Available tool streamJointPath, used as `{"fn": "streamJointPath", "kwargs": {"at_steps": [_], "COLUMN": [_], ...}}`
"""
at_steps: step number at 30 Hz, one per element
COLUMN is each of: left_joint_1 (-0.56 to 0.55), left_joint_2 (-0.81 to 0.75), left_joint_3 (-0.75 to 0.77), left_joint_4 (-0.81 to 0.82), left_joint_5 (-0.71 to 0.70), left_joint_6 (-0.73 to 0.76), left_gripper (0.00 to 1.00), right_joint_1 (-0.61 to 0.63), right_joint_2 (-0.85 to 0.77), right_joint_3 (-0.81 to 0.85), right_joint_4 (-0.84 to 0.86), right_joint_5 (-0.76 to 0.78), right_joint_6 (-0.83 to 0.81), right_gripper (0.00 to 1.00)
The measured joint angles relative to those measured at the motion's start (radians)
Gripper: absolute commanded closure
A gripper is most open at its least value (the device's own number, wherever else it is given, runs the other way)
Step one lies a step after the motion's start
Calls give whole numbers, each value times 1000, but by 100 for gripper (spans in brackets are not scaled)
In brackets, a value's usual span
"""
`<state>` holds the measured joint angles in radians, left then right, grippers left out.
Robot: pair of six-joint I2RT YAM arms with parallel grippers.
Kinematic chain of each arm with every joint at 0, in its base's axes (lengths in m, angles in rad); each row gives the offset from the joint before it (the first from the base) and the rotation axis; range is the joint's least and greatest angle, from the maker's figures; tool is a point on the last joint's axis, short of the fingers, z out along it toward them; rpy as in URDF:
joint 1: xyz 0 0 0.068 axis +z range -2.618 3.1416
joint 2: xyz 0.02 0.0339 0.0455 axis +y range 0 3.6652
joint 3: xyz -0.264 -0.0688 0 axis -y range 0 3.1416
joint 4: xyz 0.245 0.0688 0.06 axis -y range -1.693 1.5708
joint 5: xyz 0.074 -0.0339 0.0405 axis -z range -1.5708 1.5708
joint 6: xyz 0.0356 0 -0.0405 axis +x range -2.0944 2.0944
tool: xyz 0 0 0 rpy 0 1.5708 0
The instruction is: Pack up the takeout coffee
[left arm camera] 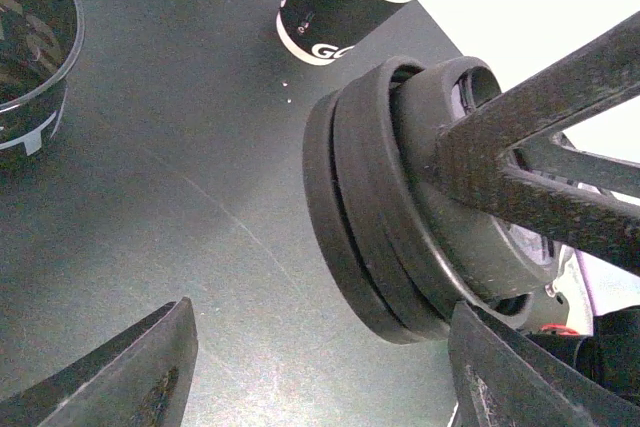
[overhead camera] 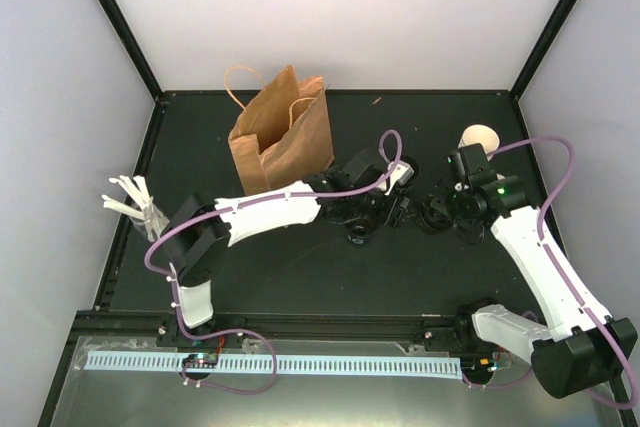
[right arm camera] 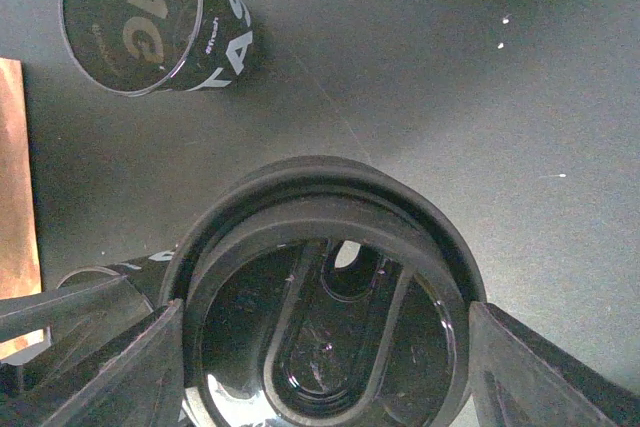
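paper cup [left arm camera: 318, 17] cut off by top edge; lid stack [right arm camera: 330, 327] cropped below.

Robot lab / test cell. Evidence: plain white panel walls [overhead camera: 330, 7] on 3 sides w/ black frame posts [overhead camera: 115, 22] at the corners, boxing in a matte dark surface [overhead camera: 300, 267]. Two white-and-black arms, left arm [overhead camera: 265, 212] and right arm [overhead camera: 545, 257], are bolted at the near edge w/ purple cables [overhead camera: 560, 162] looped along them. A white slotted rail [overhead camera: 300, 362] runs across the front. Items sit spread out like trial props: brown paper bag [overhead camera: 280, 137], takeout coffee cup [overhead camera: 480, 137], stack of black lids [right arm camera: 320, 287], holder of white sticks [overhead camera: 130, 197]. Cams on both wrists + one overhead.
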<state>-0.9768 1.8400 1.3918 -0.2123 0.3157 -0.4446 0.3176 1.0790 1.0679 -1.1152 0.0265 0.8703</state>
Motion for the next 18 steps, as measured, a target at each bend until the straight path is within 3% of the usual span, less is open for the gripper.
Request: {"fn": "streamJointPath", "kwargs": {"at_steps": [18], "left_joint_1": [28], "left_joint_2": [45], "left_joint_3": [13], "left_joint_4": [0], "left_joint_5": [-1], "left_joint_6": [7], "left_gripper": [32], "right_joint_1": [-34], "right_joint_2": [-26], "right_joint_3": [23], "right_joint_4": [-26], "right_joint_5": [-10], "right_joint_6": [-1], "right_gripper": [32]}}
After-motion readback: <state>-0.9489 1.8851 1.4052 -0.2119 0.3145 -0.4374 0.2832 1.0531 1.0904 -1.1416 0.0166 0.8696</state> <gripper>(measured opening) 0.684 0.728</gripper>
